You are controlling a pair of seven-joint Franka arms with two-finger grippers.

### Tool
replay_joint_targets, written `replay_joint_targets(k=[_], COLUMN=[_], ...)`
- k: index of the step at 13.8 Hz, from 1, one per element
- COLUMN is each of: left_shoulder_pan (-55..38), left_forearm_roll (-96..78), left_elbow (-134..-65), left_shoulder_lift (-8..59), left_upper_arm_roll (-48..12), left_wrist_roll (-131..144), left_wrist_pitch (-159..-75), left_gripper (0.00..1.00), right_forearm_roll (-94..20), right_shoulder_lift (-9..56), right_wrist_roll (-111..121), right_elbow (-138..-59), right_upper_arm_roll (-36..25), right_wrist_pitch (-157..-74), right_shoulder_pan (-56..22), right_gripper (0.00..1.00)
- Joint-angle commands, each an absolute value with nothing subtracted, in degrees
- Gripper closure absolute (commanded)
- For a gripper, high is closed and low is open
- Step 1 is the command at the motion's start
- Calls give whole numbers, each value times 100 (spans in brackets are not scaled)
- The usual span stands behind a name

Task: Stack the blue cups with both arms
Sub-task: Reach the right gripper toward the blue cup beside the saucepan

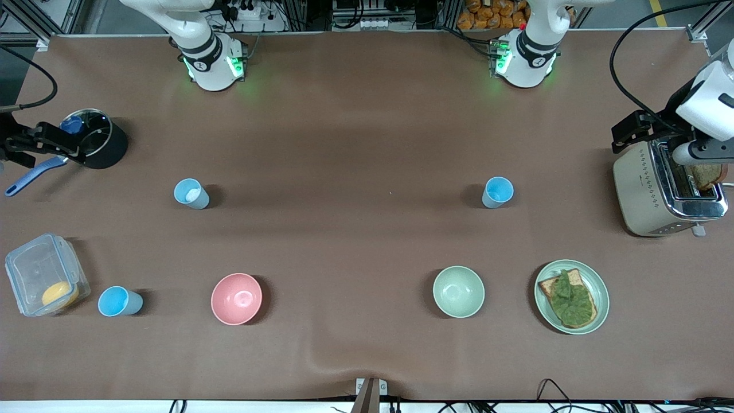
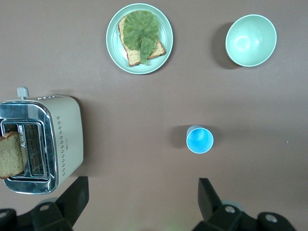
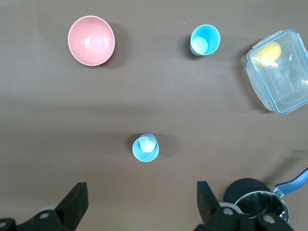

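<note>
Three blue cups stand upright and apart on the brown table. A paler one with a white bit inside (image 1: 191, 193) (image 3: 146, 147) is toward the right arm's end. A brighter one (image 1: 497, 191) (image 2: 199, 140) is toward the left arm's end. The third (image 1: 119, 301) (image 3: 205, 40) is nearer the front camera, beside a clear box. My left gripper (image 2: 143, 195) hangs high over the table, open and empty, its fingers (image 2: 77, 195) wide apart. My right gripper (image 3: 142, 197) also hangs high, open and empty. Both grippers show in the front view.
A pink bowl (image 1: 236, 298) and a pale green bowl (image 1: 458, 291) sit near the front. A plate with toast and lettuce (image 1: 596, 287) and a toaster (image 1: 659, 189) are at the left arm's end. A black pot (image 1: 103, 149) and a clear box (image 1: 46, 281) are at the right arm's end.
</note>
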State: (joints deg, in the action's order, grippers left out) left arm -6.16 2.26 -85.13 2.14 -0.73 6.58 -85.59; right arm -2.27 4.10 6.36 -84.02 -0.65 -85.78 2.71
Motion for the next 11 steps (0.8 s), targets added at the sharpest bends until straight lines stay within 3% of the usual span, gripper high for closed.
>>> replay_joint_targets(k=[1, 8, 11], left_shoulder_pan=[-606, -633, -633], left_forearm_roll=[193, 202, 202], left_elbow=[-8490, -8464, -8464], left_shoulder_lift=[194, 229, 229], left_upper_arm_roll=[-105, -105, -105], left_wrist_roll=[756, 747, 738], left_wrist_pitch=[-8464, -8464, -8464], left_gripper=[0, 0, 0], right_forearm_roll=[-229, -229, -255], right_shoulder_lift=[272, 307, 641], right_wrist_roll=[642, 694, 642], right_elbow=[-8525, -8499, -8665], right_upper_arm_roll=[-97, -70, -70], right_wrist_pitch=[-8569, -8613, -9042], right_shoulder_pan=[246, 141, 70], right_gripper=[0, 0, 0])
